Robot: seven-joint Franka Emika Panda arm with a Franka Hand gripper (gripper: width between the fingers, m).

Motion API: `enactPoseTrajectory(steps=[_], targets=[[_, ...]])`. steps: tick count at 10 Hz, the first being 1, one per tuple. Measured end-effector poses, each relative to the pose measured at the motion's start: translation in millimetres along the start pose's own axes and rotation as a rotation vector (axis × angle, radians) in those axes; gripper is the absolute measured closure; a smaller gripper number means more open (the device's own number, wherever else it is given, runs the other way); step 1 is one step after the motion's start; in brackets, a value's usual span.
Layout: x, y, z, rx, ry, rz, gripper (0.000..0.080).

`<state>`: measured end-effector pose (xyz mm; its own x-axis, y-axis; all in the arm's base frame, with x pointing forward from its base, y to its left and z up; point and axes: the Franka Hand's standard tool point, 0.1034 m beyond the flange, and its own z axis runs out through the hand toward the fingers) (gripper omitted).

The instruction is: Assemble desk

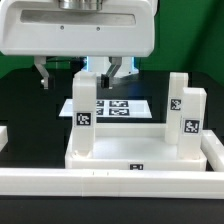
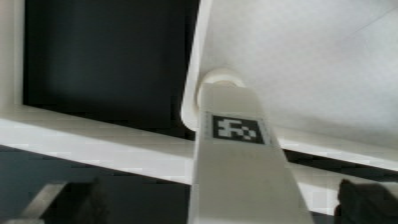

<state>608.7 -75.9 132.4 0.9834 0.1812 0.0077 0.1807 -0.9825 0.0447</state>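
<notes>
Exterior view: open end effector [image 1: 82, 72] above tabletop's [image 1: 130, 150] upright leg [image 1: 84, 112]

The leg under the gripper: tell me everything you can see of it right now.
The leg is a white, plastic-looking block post, standing upright at a corner of the tabletop. It carries black-and-white square tags on its sides. In the wrist view its foot sits at a round corner socket; how deeply is unclear. The gripper hangs above it, jaws open, fingers either side of its top, with no visible contact.
</notes>
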Motion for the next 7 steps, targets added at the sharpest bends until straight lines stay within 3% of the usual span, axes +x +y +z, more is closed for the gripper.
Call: enactPoseTrajectory(steps=[5, 7], targets=[[1.1, 5.6, -0.3, 0.009, -0.002, 0.019, 0.015], [1.1, 5.3, -0.2, 0.009, -0.002, 0.018, 0.0408]])
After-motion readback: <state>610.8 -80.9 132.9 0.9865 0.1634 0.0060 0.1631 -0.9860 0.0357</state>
